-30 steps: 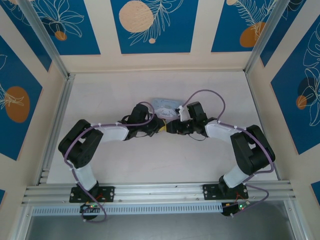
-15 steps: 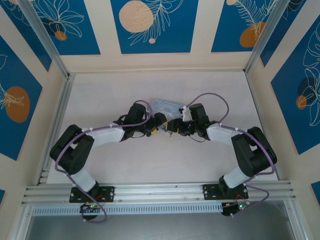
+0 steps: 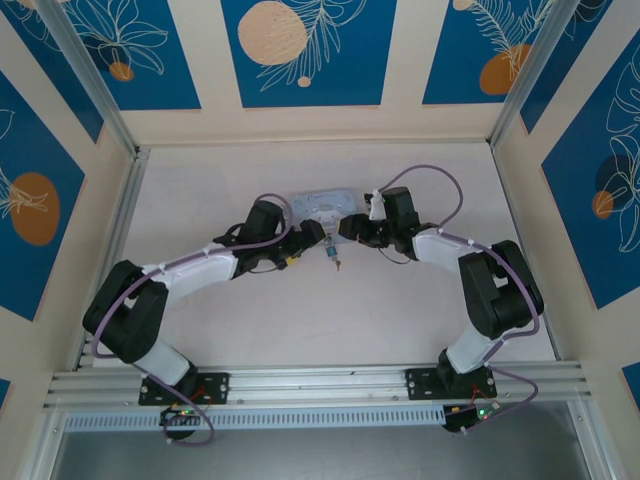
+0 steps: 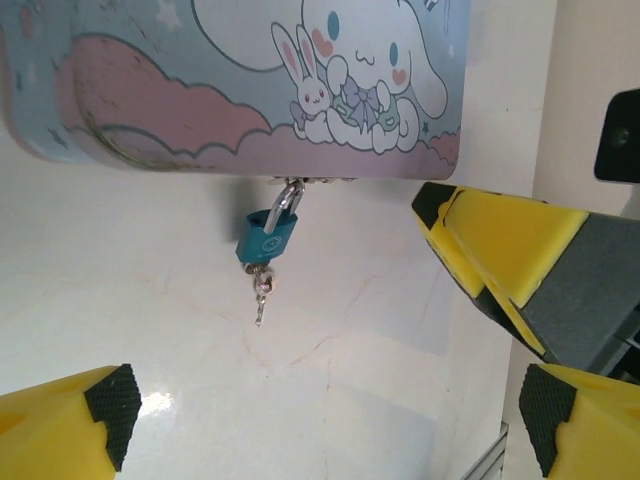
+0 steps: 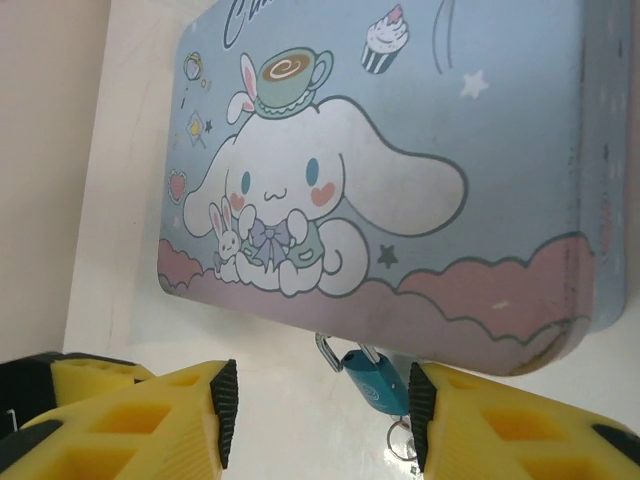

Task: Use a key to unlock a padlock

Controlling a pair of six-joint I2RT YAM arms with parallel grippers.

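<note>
Teal padlock (image 4: 267,238), key (image 4: 262,290) seated underneath, shank pointing away from the tin, left gripper's jaws wide apart; right gripper (image 5: 320,415) half-open, closer, straddling the lock.

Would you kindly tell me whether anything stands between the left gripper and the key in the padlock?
Nothing visible does: only bare table lies between the open left gripper and the key in the padlock.

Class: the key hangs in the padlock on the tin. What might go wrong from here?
The key dangles from the padlock with the open left hand clear of it, so it could drop out. The right hand frames the padlock right beside the tin; closing may shove the tin or miss.
</note>
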